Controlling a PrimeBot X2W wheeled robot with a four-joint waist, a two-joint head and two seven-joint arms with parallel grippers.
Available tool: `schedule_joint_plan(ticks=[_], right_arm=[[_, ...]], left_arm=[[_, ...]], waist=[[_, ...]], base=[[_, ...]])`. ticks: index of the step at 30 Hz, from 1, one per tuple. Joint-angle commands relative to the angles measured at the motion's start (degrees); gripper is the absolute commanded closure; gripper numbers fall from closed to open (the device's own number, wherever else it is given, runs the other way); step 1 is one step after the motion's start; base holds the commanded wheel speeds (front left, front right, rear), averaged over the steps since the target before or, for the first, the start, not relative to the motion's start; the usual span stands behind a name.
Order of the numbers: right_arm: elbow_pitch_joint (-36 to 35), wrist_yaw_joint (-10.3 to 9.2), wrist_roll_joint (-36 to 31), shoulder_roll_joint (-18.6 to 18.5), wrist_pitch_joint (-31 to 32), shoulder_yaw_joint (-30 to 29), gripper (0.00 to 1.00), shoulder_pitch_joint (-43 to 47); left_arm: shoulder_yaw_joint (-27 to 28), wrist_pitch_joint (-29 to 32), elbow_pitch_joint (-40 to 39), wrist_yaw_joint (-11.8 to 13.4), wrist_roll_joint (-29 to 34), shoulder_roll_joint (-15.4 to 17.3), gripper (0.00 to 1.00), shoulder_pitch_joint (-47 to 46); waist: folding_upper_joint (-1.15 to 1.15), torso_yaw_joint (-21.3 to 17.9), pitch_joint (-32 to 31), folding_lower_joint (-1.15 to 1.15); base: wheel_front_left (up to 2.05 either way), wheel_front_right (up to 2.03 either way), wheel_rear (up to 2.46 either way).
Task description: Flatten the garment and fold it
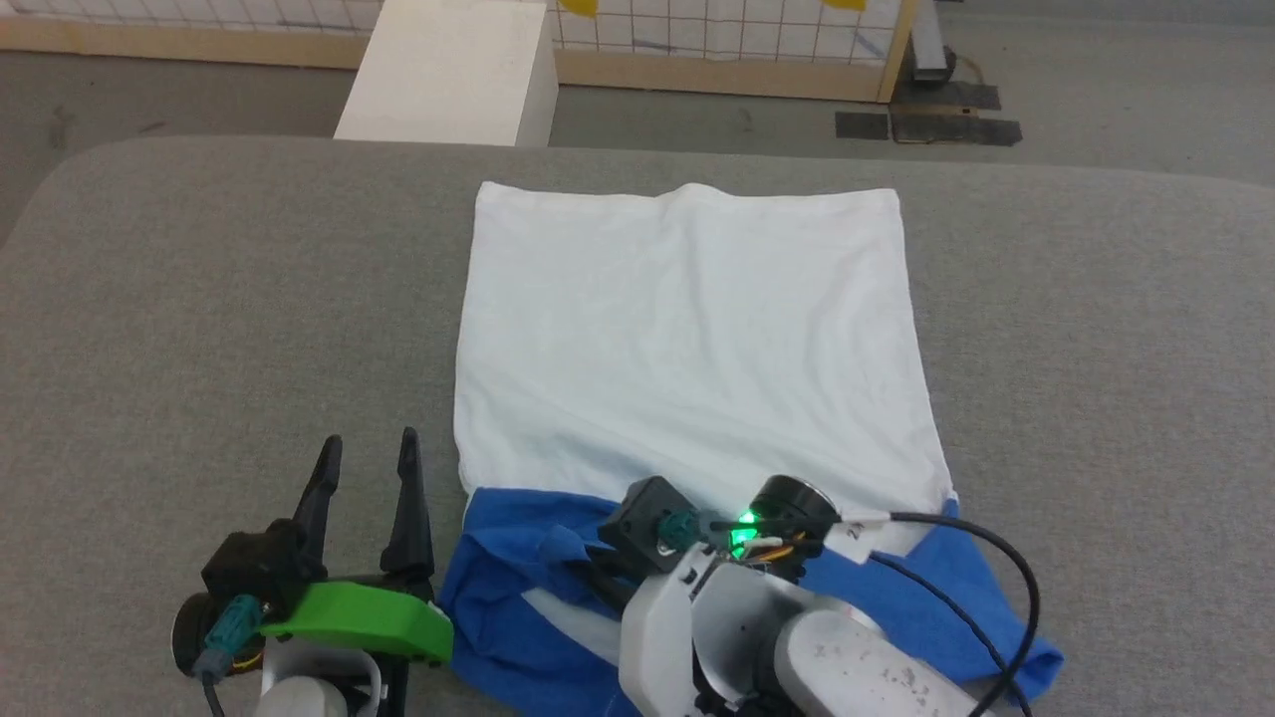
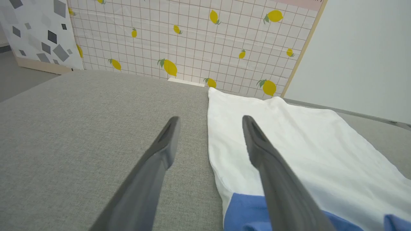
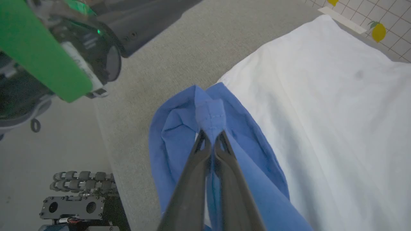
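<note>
Garment (image 1: 687, 329) spread on grey padded table (image 1: 199, 299), centre of head view. White body lies smooth and squared toward the far side. Blue sleeves (image 1: 508, 597) are heaped along the near edge, not laid out.

Left: left gripper (image 1: 370, 439) hovers over bare table just beside the shirt's left edge, fingers apart, nothing between them.

Centre: white panel flat, a few shallow creases. No print visible; cannot tell which face is up.

Right of centre: right gripper (image 3: 211, 138) pinched together on a stitched blue cuff (image 3: 210, 112), cloth puckering out past the tips.

Handling, judged: thin knit, light, limp, no stiffness. It will drape from any hold and drag the rest along, and it probably clings a little to the table's cloth cover rather than sliding freely. Not fragile. Best holds are the doubled, stitched parts (cuffs, hem corners, shoulder seams), where a narrow pinch bites. A mid-panel pinch risks catching one layer only. The bunched sleeve nearest the empty gripper looks like its natural take.
</note>
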Motion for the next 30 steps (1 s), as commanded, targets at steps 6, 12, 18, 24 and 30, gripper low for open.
schedule_joint_plan(ticks=[6,12,18,24,30], right_arm=[[10.65,-0.08,4.92,0.19,-0.68,5.93,1.0,-7.18],[15.64,-0.08,10.4,0.2,1.95,9.77,0.0,-10.36],[12.16,-0.08,15.55,0.2,-3.19,8.48,0.0,-10.41],[4.95,-0.08,14.07,0.2,-13.8,-2.19,0.0,-6.21],[-4.04,-0.08,5.08,-0.06,-19.77,-16.8,0.0,2.35]], left_arm=[[-0.58,-0.27,-0.01,-0.09,-0.81,-0.19,0.0,-3.06],[-0.73,-0.27,0.43,-0.02,-1.14,-0.21,0.0,-3.72],[0.09,-0.27,1.38,-0.11,-0.93,-0.21,0.0,-3.04],[1.05,-0.27,1.25,-0.26,-0.21,0.29,0.0,-0.92],[1.76,-0.27,1.08,-0.35,-0.19,1.31,0.0,0.71]], waist=[[0.0,3.7,4.51,0.0],[0.0,3.97,5.3,0.0],[0.0,1.97,2.84,0.0],[0.0,-1.43,-0.71,0.0],[0.0,-5.42,-2.89,0.0]], base=[[0.0,0.0,0.0],[0.0,0.0,0.0],[0.0,0.0,0.0],[0.0,0.0,0.0],[0.0,0.0,0.0]])
